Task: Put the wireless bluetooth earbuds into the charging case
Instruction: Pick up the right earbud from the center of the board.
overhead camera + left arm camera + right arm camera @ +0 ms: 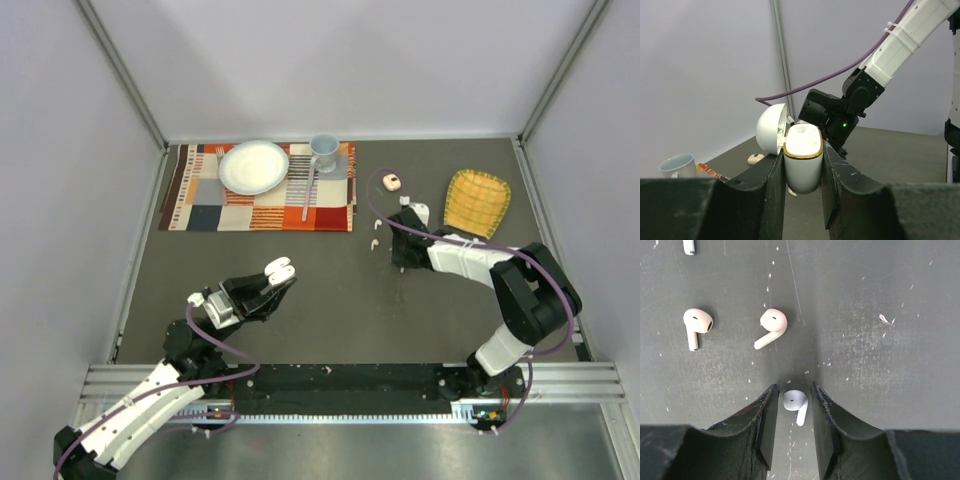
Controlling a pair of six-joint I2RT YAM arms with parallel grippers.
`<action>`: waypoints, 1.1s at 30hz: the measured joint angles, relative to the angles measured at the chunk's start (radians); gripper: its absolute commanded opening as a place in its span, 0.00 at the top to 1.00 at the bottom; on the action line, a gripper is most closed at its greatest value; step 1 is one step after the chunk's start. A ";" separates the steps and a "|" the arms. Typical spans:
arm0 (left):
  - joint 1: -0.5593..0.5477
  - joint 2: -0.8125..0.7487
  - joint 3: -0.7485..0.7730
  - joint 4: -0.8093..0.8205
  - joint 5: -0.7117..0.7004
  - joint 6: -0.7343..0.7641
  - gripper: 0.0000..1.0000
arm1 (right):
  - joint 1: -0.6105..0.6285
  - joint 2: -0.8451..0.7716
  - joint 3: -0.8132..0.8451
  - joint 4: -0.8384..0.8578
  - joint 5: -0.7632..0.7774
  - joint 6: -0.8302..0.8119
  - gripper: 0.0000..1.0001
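My left gripper (272, 282) (803, 152) is shut on an open white charging case (802, 160) with a gold rim, held upright above the table with its lid (771, 129) swung back. The case's wells look empty. My right gripper (402, 250) (794, 390) is down at the table with its jaws narrowly apart. They straddle one white earbud (796, 405) that lies flat, with small gaps on both sides. Two more earbuds (698, 322) (772, 322) lie just beyond the fingers, and a fourth stem (688, 246) shows at the top edge. Earbuds also show in the top view (374, 234).
A small pink case (391, 181) lies behind the right gripper. A yellow dish (477, 200) is at the back right. A patterned placemat (200, 205) at the back holds a plate (253, 166), a cup (323, 150) and a spoon (309, 190).
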 measured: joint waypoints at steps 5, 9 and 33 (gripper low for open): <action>0.000 0.000 0.000 0.000 0.000 0.000 1.00 | -0.002 -0.011 -0.011 0.000 -0.005 0.000 0.68; 0.000 0.000 0.000 0.000 0.000 0.000 1.00 | -0.006 -0.021 -0.019 -0.004 -0.010 0.001 0.70; 0.000 0.000 0.000 0.000 0.000 0.000 1.00 | -0.008 -0.029 -0.023 -0.010 -0.007 -0.006 1.00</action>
